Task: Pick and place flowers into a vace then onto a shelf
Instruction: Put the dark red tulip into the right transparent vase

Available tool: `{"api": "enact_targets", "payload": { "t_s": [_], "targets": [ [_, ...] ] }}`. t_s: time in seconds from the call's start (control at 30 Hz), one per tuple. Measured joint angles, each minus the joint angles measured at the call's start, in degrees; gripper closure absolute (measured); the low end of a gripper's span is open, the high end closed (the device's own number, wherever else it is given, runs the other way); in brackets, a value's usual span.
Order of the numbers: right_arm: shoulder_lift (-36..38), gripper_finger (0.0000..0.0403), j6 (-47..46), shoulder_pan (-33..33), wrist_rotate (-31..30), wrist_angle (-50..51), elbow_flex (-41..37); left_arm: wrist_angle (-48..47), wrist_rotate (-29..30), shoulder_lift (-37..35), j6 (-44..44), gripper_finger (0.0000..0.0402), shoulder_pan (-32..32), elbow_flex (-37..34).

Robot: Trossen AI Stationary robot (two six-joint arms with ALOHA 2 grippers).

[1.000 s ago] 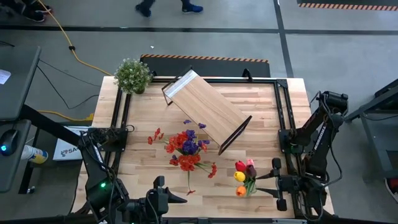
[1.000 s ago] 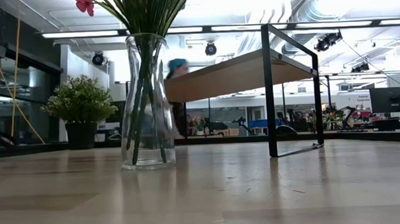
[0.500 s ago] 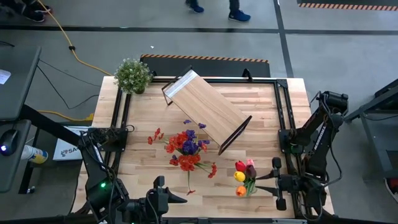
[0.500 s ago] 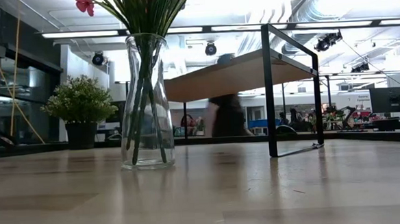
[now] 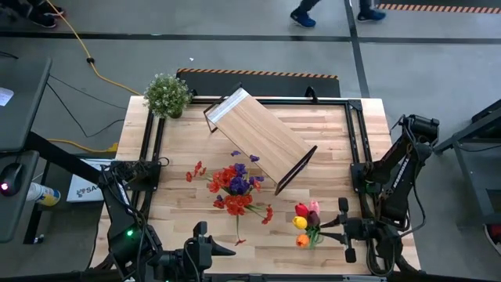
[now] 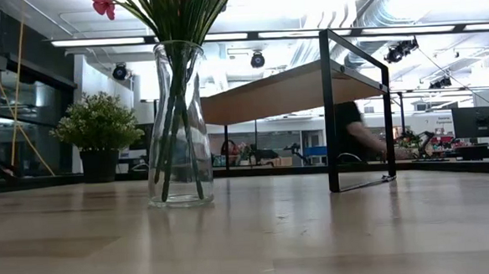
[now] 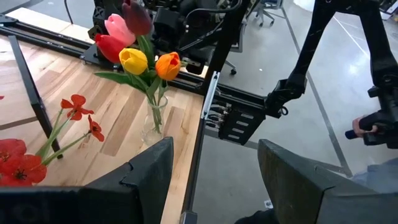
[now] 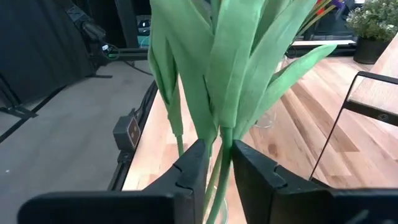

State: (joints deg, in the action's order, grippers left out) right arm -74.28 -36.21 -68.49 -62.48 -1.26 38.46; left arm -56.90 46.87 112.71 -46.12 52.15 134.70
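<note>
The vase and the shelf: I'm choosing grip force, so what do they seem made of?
The vase looks like clear glossy glass: the stems show through its wall. The shelf seems a light matte wood-grain board, perhaps laminate, on thin black legs, probably metal.

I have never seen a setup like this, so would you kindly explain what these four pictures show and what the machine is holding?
It is a two-armed robot at a wooden table. One camera looks straight down, one sits at tabletop height, and one rides on each wrist. On the table stand a shelf, a potted plant, a vase of red and purple flowers and a vase of tulips. The right gripper is closing on the tulip stems. The left gripper waits open at the near edge, holding nothing.
</note>
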Motion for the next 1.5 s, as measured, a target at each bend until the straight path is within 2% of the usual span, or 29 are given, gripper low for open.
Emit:
{"api": "enact_targets", "payload": {
  "t_s": [0.33,0.77,1.5],
  "targets": [
    [0.0,0.0394,0.2,-0.3,0.0,0.0,0.0,-0.2,0.1,0.0,0.0,0.0135,0.0,0.0],
    [0.0,0.0400,-3.1,-0.3,1.1,1.9,0.0,-0.2,0.1,0.0,0.0,0.0135,0.0,0.0],
    [0.0,0.0323,-7.7,-0.3,4.5,4.1,0.0,-0.2,0.1,0.0,1.1,0.0135,0.0,0.0]
  ]
}}
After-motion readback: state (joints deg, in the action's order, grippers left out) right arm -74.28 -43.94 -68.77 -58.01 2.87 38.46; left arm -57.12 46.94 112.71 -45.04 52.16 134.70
